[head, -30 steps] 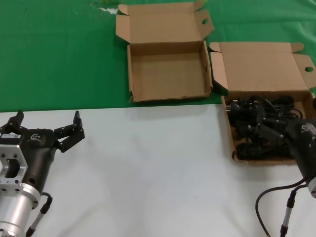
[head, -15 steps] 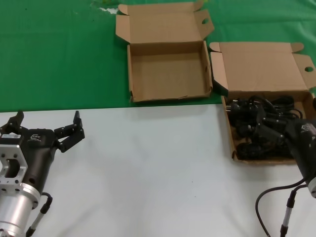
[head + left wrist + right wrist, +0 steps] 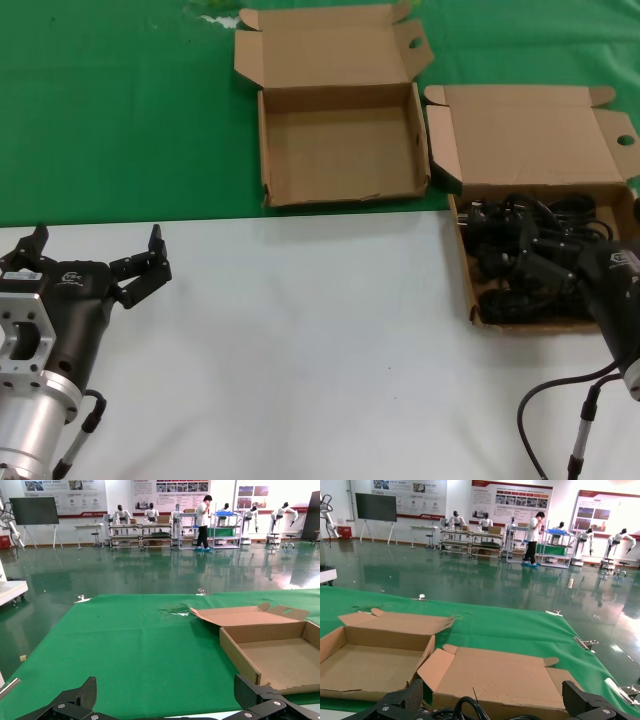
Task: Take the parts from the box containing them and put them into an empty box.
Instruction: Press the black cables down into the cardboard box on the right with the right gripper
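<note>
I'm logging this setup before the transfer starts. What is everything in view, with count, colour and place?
Box containing them: one, brown cardboard, lid open, at the right on the white surface's far edge.
Parts: a tangled pile of black cables and plugs, number unclear, inside that box.
Empty box: one, brown cardboard, lid open, on the green cloth, just left of the filled box.
Green cloth: one, covers the far part of the table.
White surface: one, the near part of the table.
Left gripper: one, black, open, over the white surface at the near left.
Right gripper: one, black, open, well above the parts in the filled box.
</note>
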